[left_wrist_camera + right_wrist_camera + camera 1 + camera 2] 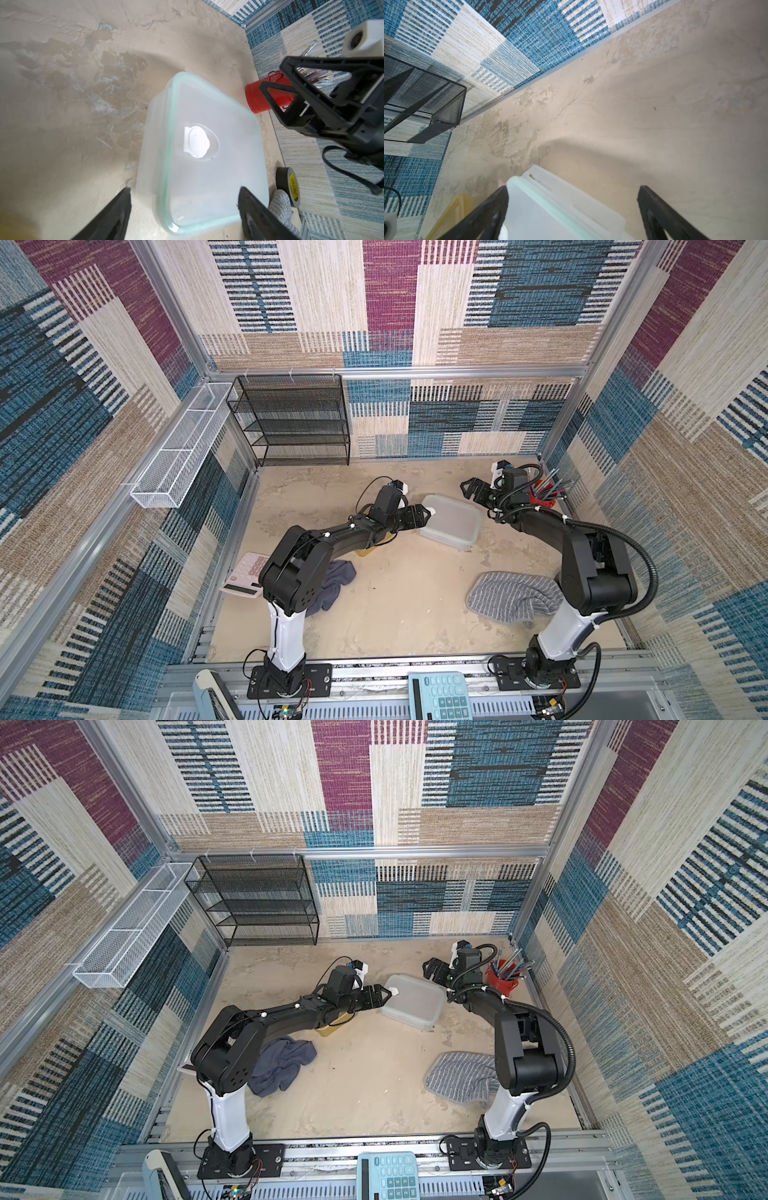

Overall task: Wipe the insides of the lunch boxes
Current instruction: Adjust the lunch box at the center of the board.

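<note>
Left gripper (pixel 426 515) hung spread and empty over the edge of the clear lunch box (pixel 451 522), one finger (pixel 116 214) outside its wall and one above its lid. Right gripper (pixel 469 489) was spread just as wide, holding nothing, beside the box's far corner. The box sat closed on the table, with a pale green seal under the lid's rim and a white vent plug (pixel 197 143) near the lid's left edge. The amber lunch box (pixel 328 1029) lay just beside it, mostly hidden under the left arm. Near the clear box on its other side were a red pen cup (pixel 544 499) and a tape roll (pixel 287 185) whose yellow label seemed to read "LIAN LI TAPE". A grey striped cloth (pixel 511 601) lay nearer the arms' bases.
</note>
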Available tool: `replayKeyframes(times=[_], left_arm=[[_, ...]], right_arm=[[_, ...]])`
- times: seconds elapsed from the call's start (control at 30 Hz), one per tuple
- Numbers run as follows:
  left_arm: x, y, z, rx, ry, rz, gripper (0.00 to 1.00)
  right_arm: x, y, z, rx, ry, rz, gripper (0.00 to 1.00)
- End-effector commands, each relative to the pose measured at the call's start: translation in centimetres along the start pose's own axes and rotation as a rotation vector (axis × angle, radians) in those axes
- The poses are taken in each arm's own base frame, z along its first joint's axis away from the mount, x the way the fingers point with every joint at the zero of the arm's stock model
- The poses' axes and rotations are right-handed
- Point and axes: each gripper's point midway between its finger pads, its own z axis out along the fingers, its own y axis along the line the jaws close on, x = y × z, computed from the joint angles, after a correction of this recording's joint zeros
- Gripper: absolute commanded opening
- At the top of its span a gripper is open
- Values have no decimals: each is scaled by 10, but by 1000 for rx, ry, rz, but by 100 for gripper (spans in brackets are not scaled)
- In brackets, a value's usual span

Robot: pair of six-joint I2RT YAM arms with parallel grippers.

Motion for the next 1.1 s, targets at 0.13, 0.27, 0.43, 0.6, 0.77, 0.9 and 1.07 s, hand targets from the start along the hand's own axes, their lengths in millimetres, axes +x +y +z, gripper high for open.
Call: replayKeyframes(times=[0.13, 0.27, 0.43, 0.6, 0.77, 0.9, 1.07], left_arm=[[-20, -13, 2, 27, -52, 63, 85], [-24, -15, 18, 43, -35, 96, 85], [-21, -21, 34, 91, 9, 91, 82], [-9, -25, 38, 111, 35, 74, 79], [1, -32, 31, 132, 38, 61, 77], [7, -42, 24, 135, 32, 73, 76], [10, -35, 19, 90, 14, 36, 77]], right_arm=[[31, -7, -24, -3, 23, 29, 98], [53, -2, -40, -72, 38, 64, 100], [68, 3, -49, -124, 54, 101, 93], [79, 10, -41, -198, 101, 139, 87], [77, 17, -33, -243, 101, 163, 82], [65, 21, -25, -247, 83, 164, 82], [52, 24, -11, -254, 76, 175, 84]])
